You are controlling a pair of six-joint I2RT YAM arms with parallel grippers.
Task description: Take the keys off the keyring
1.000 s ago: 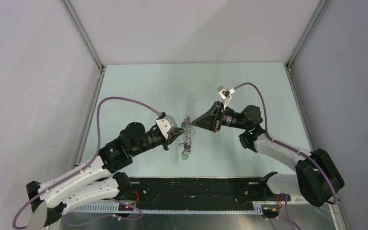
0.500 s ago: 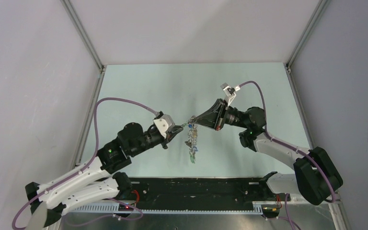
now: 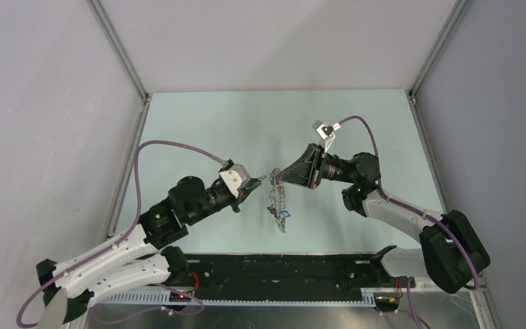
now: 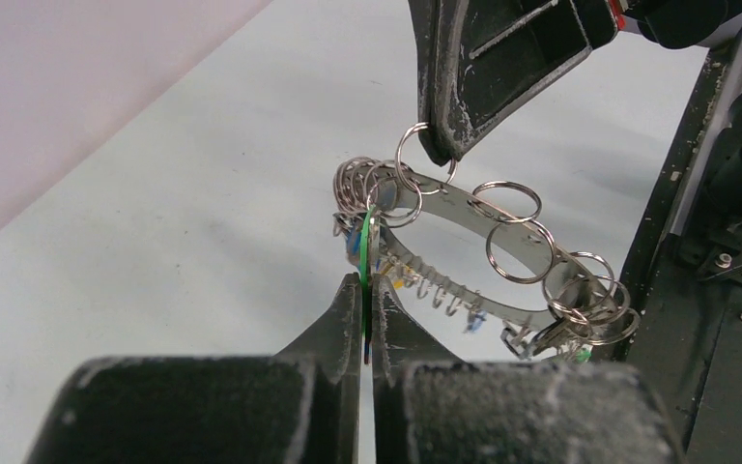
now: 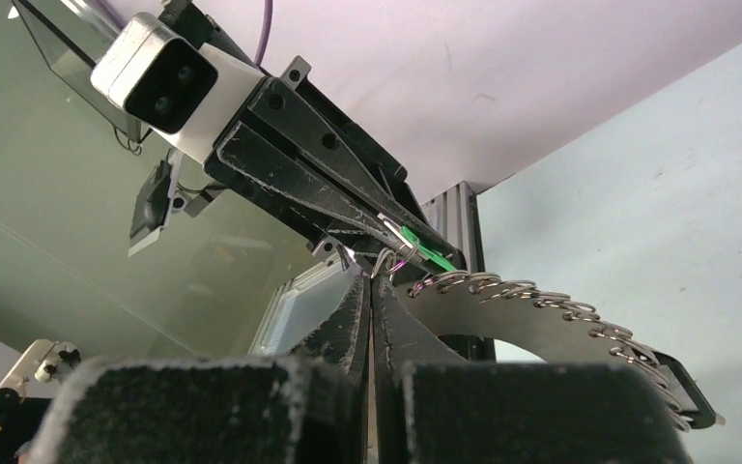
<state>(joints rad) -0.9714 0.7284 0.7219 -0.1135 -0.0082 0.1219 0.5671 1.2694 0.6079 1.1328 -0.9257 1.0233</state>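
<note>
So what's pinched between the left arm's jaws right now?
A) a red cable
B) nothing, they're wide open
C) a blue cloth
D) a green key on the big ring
D: the left wrist view shows the left arm's jaws closed flat on a thin green key at the edge of the keyring.

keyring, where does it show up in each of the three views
top external: the keyring hangs at centre, between the two arms' tips.
left wrist: centre right, a flat band curving down from the right gripper.
right wrist: lower right, a pale arc.
shared landmark: the green tag pinched in the left gripper, at the ring's upper end.
</note>
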